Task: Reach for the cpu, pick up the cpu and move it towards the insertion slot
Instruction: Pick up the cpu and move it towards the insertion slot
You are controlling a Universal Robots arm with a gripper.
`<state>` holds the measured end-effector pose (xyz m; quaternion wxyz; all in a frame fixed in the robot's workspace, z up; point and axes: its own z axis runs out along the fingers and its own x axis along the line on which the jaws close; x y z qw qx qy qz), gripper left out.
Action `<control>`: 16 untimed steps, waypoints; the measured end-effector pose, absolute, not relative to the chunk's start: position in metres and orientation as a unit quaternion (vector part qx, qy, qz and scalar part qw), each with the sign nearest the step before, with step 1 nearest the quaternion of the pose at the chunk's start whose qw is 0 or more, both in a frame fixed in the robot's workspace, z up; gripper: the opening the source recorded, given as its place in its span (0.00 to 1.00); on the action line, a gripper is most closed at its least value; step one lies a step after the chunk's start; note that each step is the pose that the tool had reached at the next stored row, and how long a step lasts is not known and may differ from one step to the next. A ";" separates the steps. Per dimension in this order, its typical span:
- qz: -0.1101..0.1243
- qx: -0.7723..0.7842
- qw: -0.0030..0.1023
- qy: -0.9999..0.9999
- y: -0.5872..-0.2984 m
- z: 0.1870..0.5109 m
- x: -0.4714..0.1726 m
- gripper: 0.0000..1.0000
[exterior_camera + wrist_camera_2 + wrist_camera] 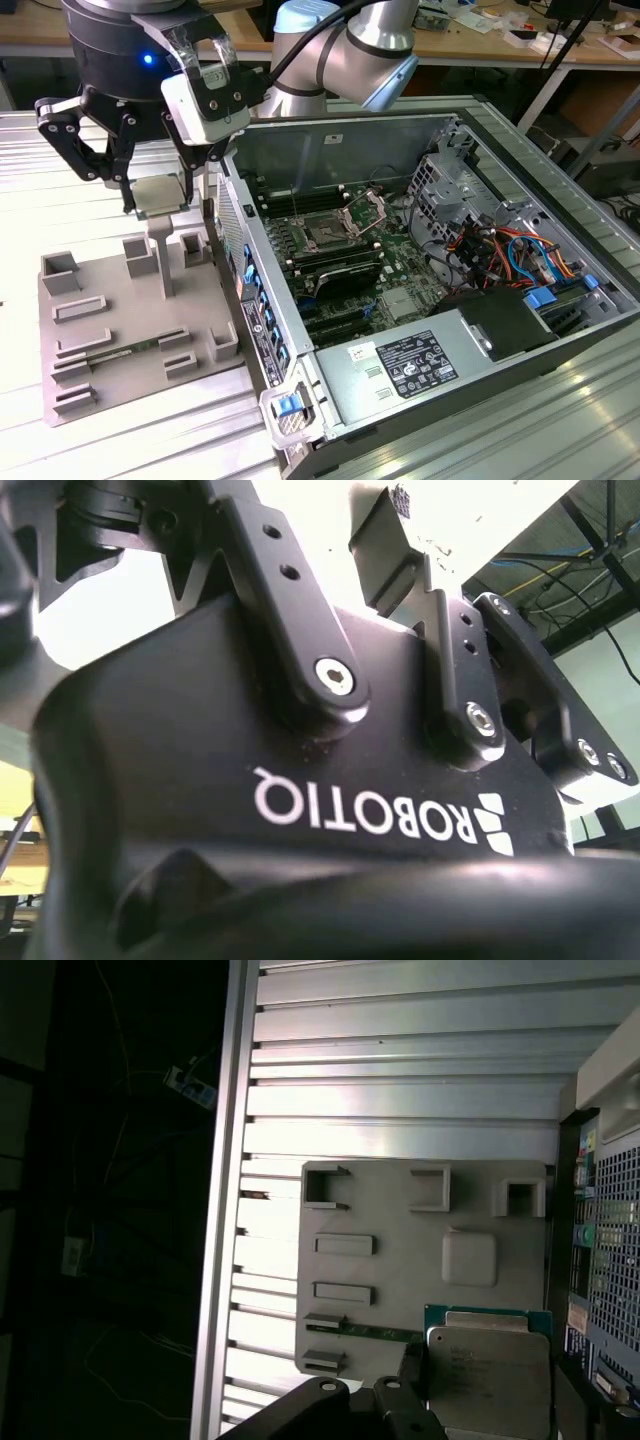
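- At the exterior view's left, a grey plastic tray (110, 340) of holders lies on the ribbed metal table (40, 210), likely to keep parts at fixed spots.
- Over the tray's raised post (165, 250), the black jaws are clenched on the chip (160, 195). They grip it by opposite edges, so it hangs flat. In the first wrist view the chip (490, 1370) sits clear of the post (468, 1258), whose top is bare.
- Right of the tray, just beside it, an open computer case (350, 135) lies on its side with the board exposed.
- Inside the case, the socket (325, 236) is well apart from the chip. Its metal frame (367, 208) is swung up, apparently ready to receive the chip.
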<state>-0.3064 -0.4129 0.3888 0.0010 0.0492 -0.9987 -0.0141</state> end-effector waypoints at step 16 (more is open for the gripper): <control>-0.014 0.049 0.001 -0.999 -0.413 0.389 -0.302 0.55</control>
